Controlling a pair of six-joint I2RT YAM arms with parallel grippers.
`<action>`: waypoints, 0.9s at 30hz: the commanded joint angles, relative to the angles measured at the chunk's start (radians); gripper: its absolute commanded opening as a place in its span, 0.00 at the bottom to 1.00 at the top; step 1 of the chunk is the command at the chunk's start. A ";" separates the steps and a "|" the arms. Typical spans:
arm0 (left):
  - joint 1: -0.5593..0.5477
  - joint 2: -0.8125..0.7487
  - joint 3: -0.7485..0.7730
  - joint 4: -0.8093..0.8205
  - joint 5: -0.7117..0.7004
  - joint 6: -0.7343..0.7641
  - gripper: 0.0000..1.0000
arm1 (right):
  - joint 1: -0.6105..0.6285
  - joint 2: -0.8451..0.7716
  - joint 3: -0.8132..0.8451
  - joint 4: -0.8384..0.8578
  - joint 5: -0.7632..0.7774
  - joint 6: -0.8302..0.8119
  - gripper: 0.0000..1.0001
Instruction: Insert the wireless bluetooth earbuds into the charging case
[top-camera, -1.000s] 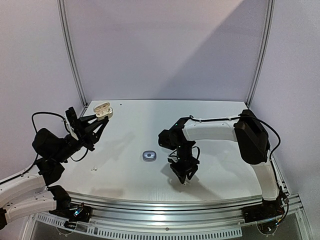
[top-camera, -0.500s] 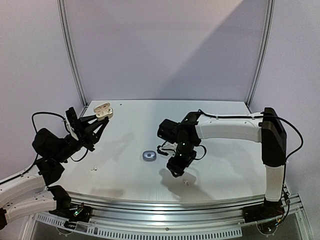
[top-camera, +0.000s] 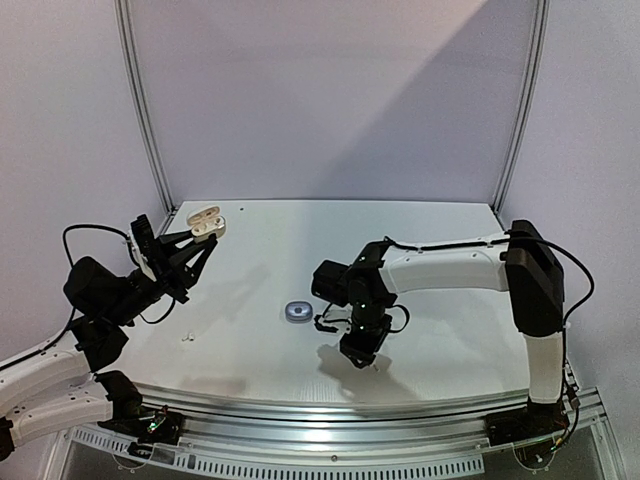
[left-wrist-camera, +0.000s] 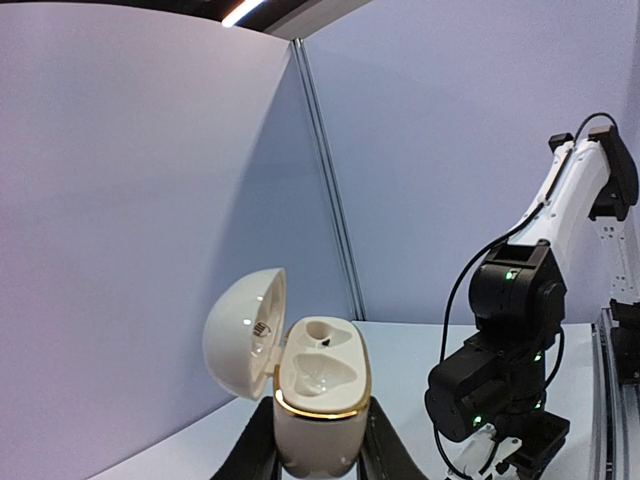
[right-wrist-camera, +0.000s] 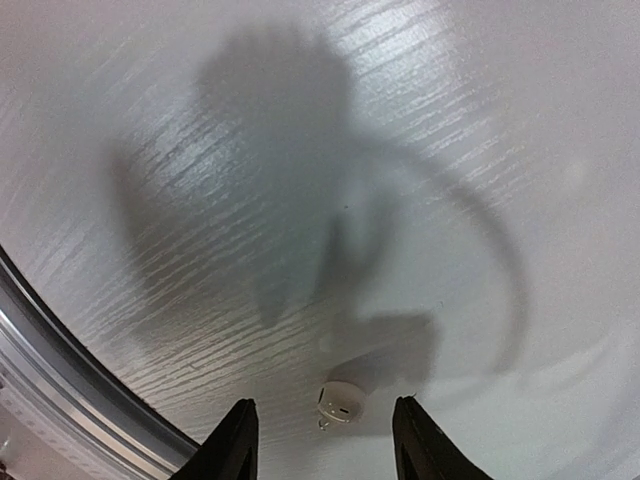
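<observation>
White earbud (right-wrist-camera: 340, 402) is sitting on the table (right-wrist-camera: 200, 200), right between the two fingers of the right claw (right-wrist-camera: 325, 440), and only the right wrist cam shows that properly. The claw is part open with nothing in it, tips either side of the bud and not touching it as far as I can see. That cam also catches the metal front rail (right-wrist-camera: 40, 360) close by. From the top cam you mostly just get the right claw pointing down at the near part of the table.

Left claw (left-wrist-camera: 320, 455) is clamped on the white charging case (left-wrist-camera: 320, 400), held up off the table over on the left. The left wrist cam gives the good look: case upright, lid (left-wrist-camera: 245, 330) flipped open to the left, gold rim, two moulded sockets facing up. Can't tell if anything's in them. On the top cam it's only a small white shape.

Top cam only: a small grey case (top-camera: 297, 312) lying flat between the arms, just left of the right claw, and a tiny white speck (top-camera: 185, 338) near the left arm, too small to identify.
</observation>
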 joint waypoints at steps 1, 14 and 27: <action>0.003 0.003 0.011 -0.001 -0.002 -0.007 0.00 | -0.005 0.031 -0.011 -0.014 0.007 0.089 0.42; 0.003 0.003 0.014 -0.009 0.006 -0.011 0.00 | -0.005 0.061 -0.026 -0.018 0.066 0.175 0.34; 0.003 0.003 0.014 -0.015 0.007 -0.011 0.00 | -0.006 0.076 -0.006 -0.009 0.053 0.179 0.20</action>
